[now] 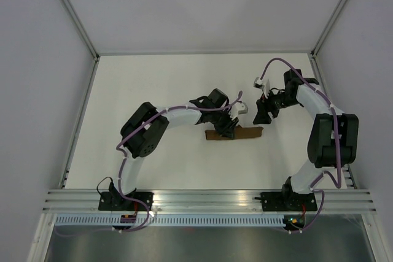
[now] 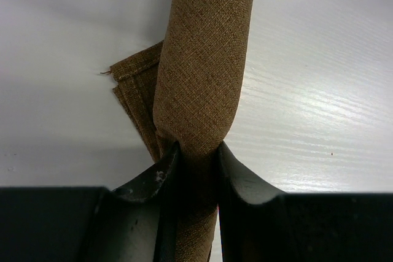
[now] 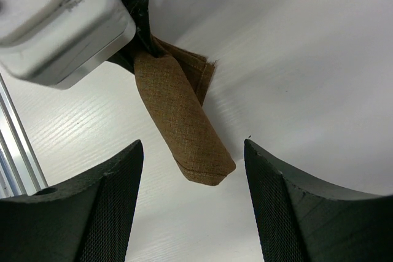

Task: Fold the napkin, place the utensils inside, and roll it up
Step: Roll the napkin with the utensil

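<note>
- Firmly pinched: the left gripper [image 1: 228,128] clamps the rolled napkin [image 1: 249,132] between narrowed jaws, mid-table.
- Soft, light cloth would likely spring loose; it is best held across the roll's middle.
- The roll's long axis runs left-right; utensils unseen.
- Right gripper [image 1: 265,113] gapes wide, empty, beside the right end.

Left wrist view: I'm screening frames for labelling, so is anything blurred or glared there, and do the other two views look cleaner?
Left wrist view: the napkin weave is sharp, the left tool nearest the lens is dark and soft, glare streaks the table. Right wrist view: napkin weave crisp, no strong glare. Top external view: even light, the napkin small but clear.
</note>
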`<state>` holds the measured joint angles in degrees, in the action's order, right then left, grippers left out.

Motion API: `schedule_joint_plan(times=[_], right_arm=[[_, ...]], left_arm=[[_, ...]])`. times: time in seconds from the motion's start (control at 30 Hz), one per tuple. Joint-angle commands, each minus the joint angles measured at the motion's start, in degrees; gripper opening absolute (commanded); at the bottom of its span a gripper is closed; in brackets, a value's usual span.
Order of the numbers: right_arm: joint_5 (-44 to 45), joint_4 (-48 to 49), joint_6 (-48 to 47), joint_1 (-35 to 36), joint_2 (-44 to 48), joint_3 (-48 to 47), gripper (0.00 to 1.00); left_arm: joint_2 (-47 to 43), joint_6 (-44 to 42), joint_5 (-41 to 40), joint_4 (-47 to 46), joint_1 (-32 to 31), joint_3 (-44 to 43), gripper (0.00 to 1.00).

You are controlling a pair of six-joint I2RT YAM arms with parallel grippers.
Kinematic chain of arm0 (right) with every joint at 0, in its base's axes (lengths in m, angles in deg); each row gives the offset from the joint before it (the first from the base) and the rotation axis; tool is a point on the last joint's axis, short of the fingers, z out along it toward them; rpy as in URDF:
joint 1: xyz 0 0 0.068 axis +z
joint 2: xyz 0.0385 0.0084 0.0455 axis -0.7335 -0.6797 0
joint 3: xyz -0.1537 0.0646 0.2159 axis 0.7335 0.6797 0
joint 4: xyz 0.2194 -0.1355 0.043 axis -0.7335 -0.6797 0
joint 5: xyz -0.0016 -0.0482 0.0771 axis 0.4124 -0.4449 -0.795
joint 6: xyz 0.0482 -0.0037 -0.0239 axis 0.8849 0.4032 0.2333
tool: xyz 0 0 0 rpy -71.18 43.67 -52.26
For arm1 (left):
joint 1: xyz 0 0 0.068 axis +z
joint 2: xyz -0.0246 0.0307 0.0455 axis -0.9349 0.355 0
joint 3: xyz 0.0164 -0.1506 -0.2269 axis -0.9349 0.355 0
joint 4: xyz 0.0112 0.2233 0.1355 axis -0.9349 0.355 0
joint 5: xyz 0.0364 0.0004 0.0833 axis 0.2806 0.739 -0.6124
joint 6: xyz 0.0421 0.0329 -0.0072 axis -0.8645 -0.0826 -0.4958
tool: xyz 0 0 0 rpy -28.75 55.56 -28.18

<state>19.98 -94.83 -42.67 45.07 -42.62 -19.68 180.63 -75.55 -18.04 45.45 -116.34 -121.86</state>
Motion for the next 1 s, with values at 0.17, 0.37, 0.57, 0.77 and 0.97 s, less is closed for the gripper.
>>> schedule_joint_plan(times=[0.17,0.37,0.57,0.77,0.97], right_arm=[[-1.0,1.8,-3.3,0.0,3.9,1.5,0.73],[-0.8,1.4,-4.7,0.4,4.9,2.7,0.73],[0.3,2.5,-4.9,1.1,6.9,4.2,0.73],[2.5,4.4,-4.8,3.3,9.9,6.8,0.73],[5.5,6.9,-4.9,6.7,12.9,9.9,0.73]], left_arm=[[5.7,2.6,2.6,8.5,0.7,-0.5,0.17],[6.5,2.7,4.3,10.4,1.4,-1.8,0.17],[7.5,2.9,5.8,12.0,1.9,-3.0,0.17],[8.8,2.9,7.2,13.6,2.7,-4.4,0.17],[10.1,3.2,8.9,15.1,3.5,-5.9,0.17]])
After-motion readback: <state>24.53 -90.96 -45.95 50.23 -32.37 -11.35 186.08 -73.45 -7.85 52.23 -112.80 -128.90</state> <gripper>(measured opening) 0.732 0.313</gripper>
